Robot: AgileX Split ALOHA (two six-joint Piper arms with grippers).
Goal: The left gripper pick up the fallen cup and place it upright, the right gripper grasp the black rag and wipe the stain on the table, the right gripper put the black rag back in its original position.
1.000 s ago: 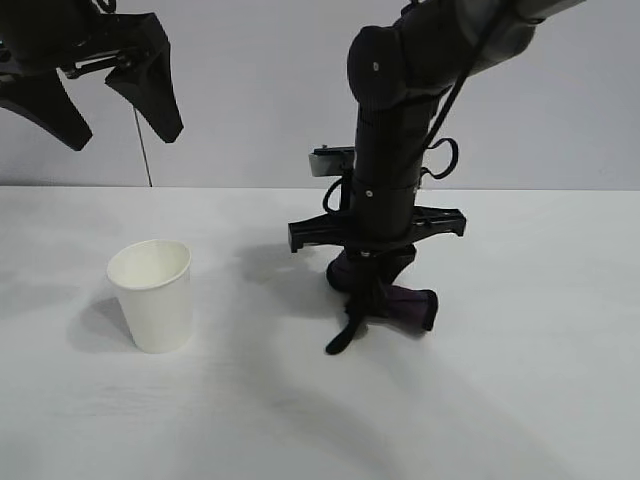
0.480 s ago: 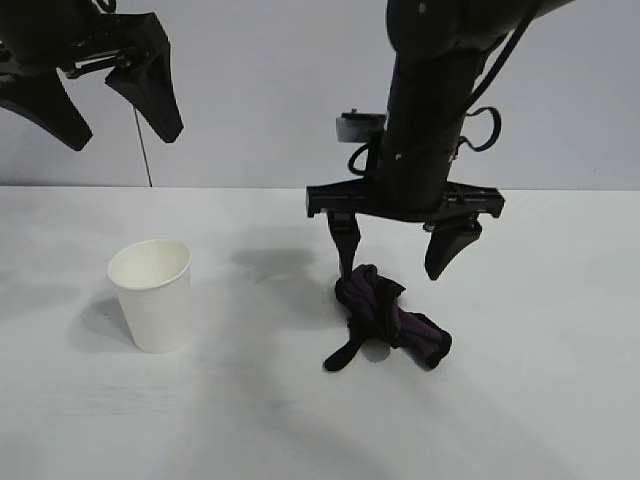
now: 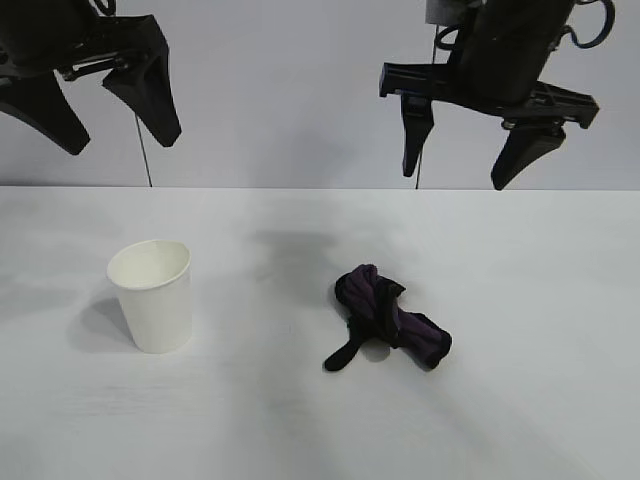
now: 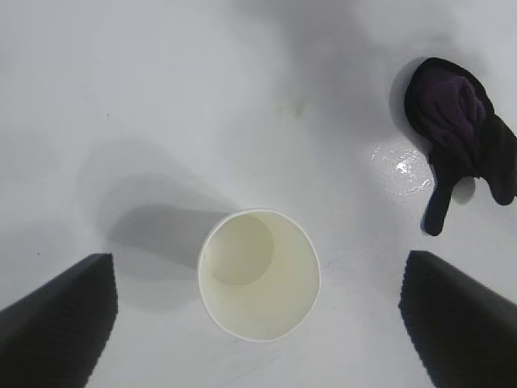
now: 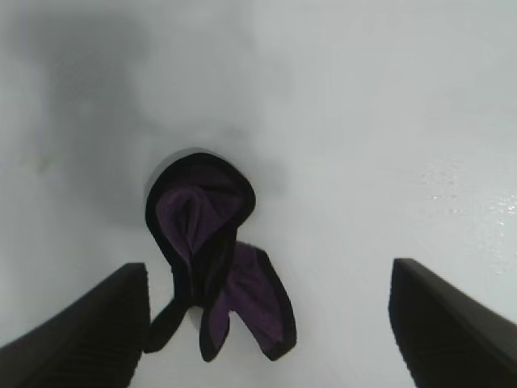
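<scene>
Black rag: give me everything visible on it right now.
The black rag is a small bunched cloth, black with dark purple ribbed patches and a short black strap-like tail pointing toward the table's near edge. It looks soft and folded over on itself. It lies loose on the white table, right of the upright cup and apart from it. Nothing grips it: the right gripper hangs open well above it. A small wet-looking sheen shows on the table beside it.

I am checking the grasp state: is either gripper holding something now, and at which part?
Nothing is held. The left gripper and right gripper hang open above the table; the black rag lies free.
</scene>
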